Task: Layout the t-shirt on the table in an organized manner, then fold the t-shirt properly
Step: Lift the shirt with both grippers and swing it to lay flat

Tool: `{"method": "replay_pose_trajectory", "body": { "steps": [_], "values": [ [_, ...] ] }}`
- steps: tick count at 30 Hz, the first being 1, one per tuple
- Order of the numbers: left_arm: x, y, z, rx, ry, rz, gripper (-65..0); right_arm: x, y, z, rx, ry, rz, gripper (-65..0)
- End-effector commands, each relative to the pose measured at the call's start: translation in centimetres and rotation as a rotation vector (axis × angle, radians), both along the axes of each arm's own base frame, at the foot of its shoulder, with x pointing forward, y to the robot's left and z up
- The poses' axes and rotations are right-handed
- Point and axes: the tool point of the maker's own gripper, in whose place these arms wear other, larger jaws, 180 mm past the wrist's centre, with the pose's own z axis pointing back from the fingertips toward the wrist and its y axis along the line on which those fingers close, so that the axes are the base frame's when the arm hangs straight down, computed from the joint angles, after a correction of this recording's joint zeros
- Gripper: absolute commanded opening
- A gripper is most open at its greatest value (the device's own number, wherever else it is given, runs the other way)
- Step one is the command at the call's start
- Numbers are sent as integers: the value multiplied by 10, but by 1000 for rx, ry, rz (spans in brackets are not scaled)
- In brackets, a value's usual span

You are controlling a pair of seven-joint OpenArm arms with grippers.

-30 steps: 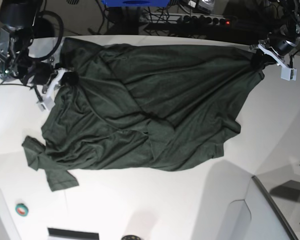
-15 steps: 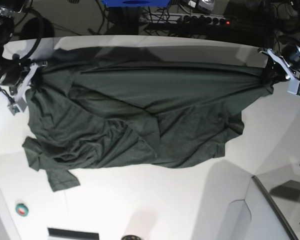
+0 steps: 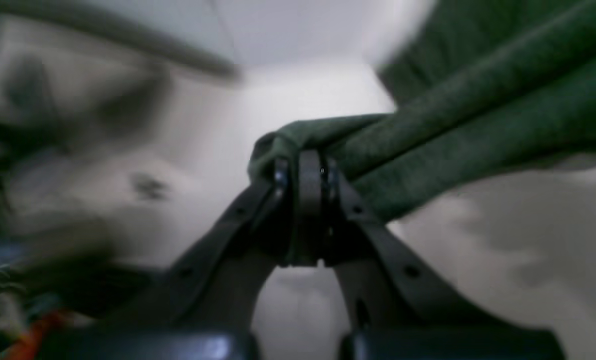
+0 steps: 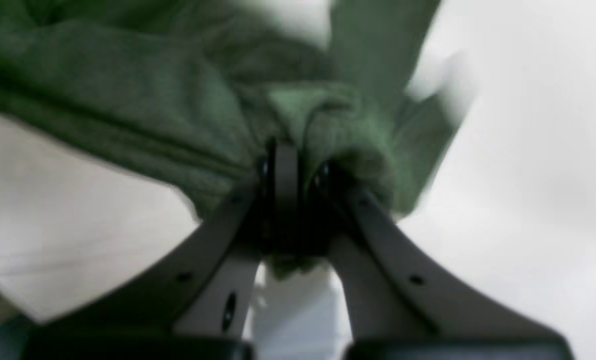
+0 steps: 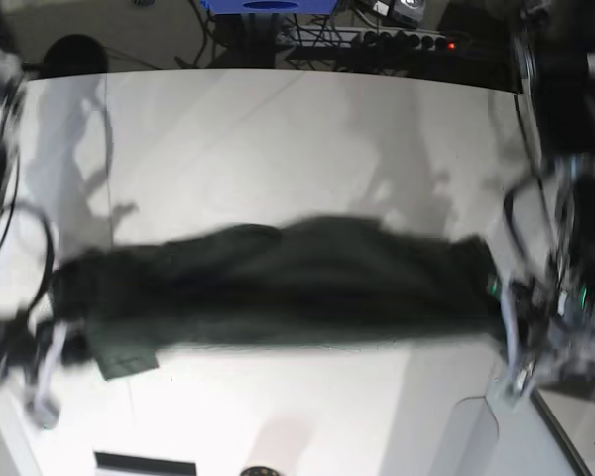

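The dark green t-shirt (image 5: 278,283) hangs pulled taut into a long, blurred band across the near half of the white table (image 5: 278,139). My left gripper (image 5: 503,315) holds its end on the right of the base view. In the left wrist view, that gripper (image 3: 302,165) is shut on a bunched fold of the shirt (image 3: 477,110). My right gripper (image 5: 55,342) holds the opposite end at the left. Up close, the right gripper (image 4: 293,165) is shut on gathered green cloth (image 4: 178,100). One sleeve (image 5: 119,352) droops below the band at the left.
A black power strip (image 5: 397,40) and a blue object (image 5: 268,5) lie beyond the table's far edge. A dark seam line (image 5: 545,416) runs along the table's curved front right. A black strip (image 5: 144,463) lies at the bottom edge.
Both arms swung the shirt from the far side of the table toward the near side. The cloth went from loosely spread to a narrow stretched band, with both grips kept.
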Motion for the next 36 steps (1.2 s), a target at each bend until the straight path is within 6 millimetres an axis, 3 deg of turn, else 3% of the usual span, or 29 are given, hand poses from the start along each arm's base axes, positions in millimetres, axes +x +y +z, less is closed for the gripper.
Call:
{"method": "replay_pose_trajectory", "body": {
  "steps": [1, 3, 6, 11, 14, 16, 18, 20, 24, 28, 33, 36],
  "values": [
    [25, 7, 33, 50, -63, 10, -650, 32, -13, 49, -14, -125, -14, -642],
    [64, 0, 71, 94, -106, -5, -650, 63, -18, 98, -30, -226, -7, -642],
    [107, -16, 140, 126, -212, -18, -650, 91, -33, 181, -68, -376, -21, -642],
    [137, -43, 246, 163, -394, -30, -650, 106, -59, 304, -139, -585, -74, -642],
    [140, -48, 280, 175, -460, -21, -650, 103, -74, 344, -236, -626, -124, -642],
    [133, -45, 285, 196, -466, 2, -650, 95, -78, 349, -288, -627, -134, -642],
    [120, -37, 269, 230, -441, 26, -650, 82, -81, 326, -355, -587, -130, -642],
    [105, -30, 242, 279, -415, 26, -650, 72, -76, 287, -403, -532, -101, -642],
    [66, -19, 172, 346, -323, 0, -650, 42, -51, 183, -434, -385, 0, -642],
    [15, -11, 85, 378, -153, -41, -650, -16, -34, 74, -320, -212, -7, -642],
    [-45, 0, 0, 315, 27, -40, -650, -84, -16, -20, -209, -34, -10, -642],
    [-82, 12, -39, 263, 101, -27, -650, -125, -3, -60, -164, 57, 6, -642]
  ]
}}
